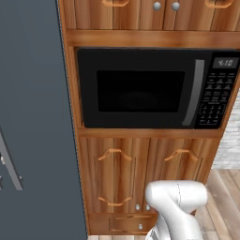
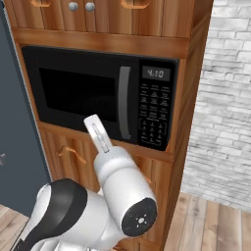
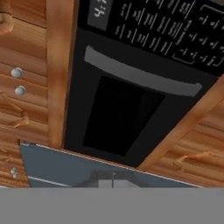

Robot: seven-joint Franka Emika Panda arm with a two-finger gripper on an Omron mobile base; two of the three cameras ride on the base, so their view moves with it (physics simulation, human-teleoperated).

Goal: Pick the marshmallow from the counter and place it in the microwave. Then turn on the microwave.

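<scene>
The black microwave sits built into a wooden cabinet column, its dark window door closed. Its grey handle stands just left of the keypad, and the display is lit. From the right base view the microwave is partly crossed by my white arm. In the hand view the microwave appears rolled on its side, with the keypad along the top. My gripper is shut, its tips pressed together with nothing visible between them. The marshmallow and the counter are out of view.
A tall dark blue-grey panel stands close on the left of the cabinet column. Wooden cabinet doors lie below the microwave and more above it. A white brick wall and a wood floor are on the right.
</scene>
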